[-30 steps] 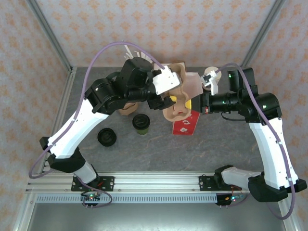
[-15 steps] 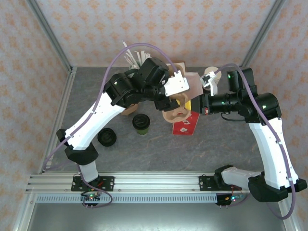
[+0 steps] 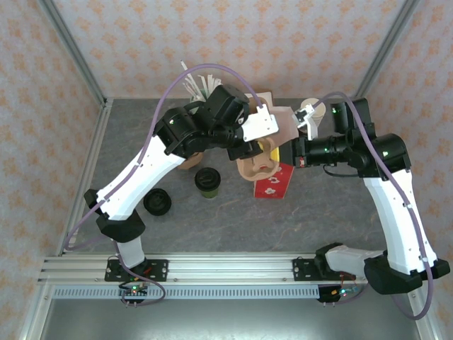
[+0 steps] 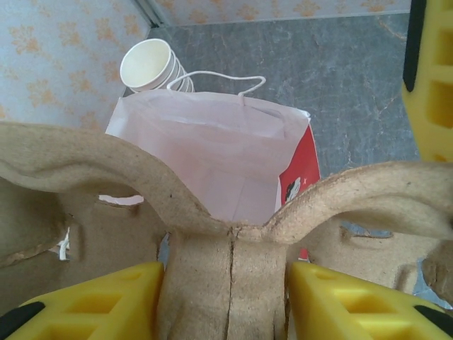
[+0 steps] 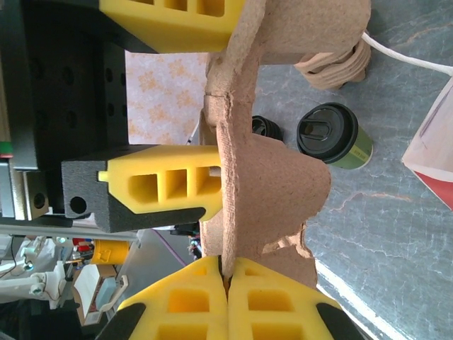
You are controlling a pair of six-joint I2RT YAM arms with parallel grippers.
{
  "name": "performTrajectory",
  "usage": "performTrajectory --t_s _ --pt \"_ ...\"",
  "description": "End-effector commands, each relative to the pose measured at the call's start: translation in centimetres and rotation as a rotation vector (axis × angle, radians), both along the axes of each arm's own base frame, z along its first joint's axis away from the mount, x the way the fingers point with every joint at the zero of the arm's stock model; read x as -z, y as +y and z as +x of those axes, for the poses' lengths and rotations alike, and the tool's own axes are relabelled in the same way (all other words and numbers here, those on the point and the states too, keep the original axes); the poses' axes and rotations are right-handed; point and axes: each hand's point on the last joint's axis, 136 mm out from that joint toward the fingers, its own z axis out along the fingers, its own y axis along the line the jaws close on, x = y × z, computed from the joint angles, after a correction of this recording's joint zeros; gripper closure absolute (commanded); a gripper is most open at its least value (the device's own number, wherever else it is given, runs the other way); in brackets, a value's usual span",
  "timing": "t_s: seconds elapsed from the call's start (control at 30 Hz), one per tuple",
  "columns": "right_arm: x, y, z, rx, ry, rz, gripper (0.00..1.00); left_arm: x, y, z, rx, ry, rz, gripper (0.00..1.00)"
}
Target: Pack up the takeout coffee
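Note:
The takeout coffee (image 3: 207,181), a dark-green cup with a black lid, stands on the grey table left of the red-and-white paper bag (image 3: 272,185); the coffee (image 5: 333,134) also shows in the right wrist view. My right gripper holds a brown pulp cup carrier (image 3: 258,166) over the bag's open mouth (image 4: 212,156). My left gripper (image 4: 226,283) is part open around the carrier's central post (image 4: 226,248). My right gripper (image 5: 226,273) pinches a thin wall of the carrier (image 5: 269,184).
A stack of cream lidless cups (image 3: 309,112) stands behind the bag. White straws (image 3: 195,81) stick up at the back. A loose black lid (image 3: 156,202) lies front left. More pulp carriers (image 3: 187,161) lie under the left arm.
The left arm's elbow swung back and to the right, and its jaws narrowed around the carrier's post. The right arm and the carrier stayed over the bag.

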Motion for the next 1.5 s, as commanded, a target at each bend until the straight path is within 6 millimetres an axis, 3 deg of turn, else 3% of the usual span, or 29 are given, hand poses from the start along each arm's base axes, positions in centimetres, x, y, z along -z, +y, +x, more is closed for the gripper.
performTrajectory --t_s 0.0,0.33,0.47,0.6,0.7,0.87,0.93,0.97,1.07,1.47 --pt "-0.8 0.3 -0.2 -0.022 -0.033 0.008 1.00 -1.1 0.0 -0.1 -0.007 -0.016 -0.021 0.53" --pt "-0.9 -0.3 0.0 0.012 -0.067 -0.016 1.00 -1.4 -0.3 -0.2 -0.006 -0.011 -0.042 0.59" --pt "-0.4 -1.5 1.3 0.104 -0.085 -0.079 0.76 -1.8 -0.5 0.1 -0.013 -0.017 -0.061 0.61" --pt "1.1 -7.2 3.6 0.429 -0.162 -0.297 0.71 -2.0 -0.9 0.4 -0.019 -0.016 -0.079 0.61" --pt "2.7 -11.2 4.2 0.617 -0.164 -0.434 0.68 -2.0 -1.3 0.8 -0.025 -0.010 -0.088 0.62" --pt "3.3 -14.4 4.7 0.799 -0.148 -0.479 0.65 -2.0 -2.3 1.4 -0.022 -0.002 -0.109 0.64" --pt "3.0 -14.3 4.9 0.810 -0.169 -0.433 0.62 -2.4 -2.6 1.6 -0.020 -0.007 -0.122 0.65" --pt "3.1 -14.3 5.0 0.815 -0.165 -0.422 0.62 -1.5 -3.1 2.2 -0.024 0.004 -0.113 0.65" --pt "4.1 -13.7 5.8 0.803 -0.115 -0.402 0.62 -1.5 -3.9 3.1 -0.031 0.008 -0.141 0.66" --pt "8.1 -10.6 11.6 0.782 0.054 -0.221 0.61 -0.8 -6.2 6.6 -0.049 0.045 -0.233 0.66"
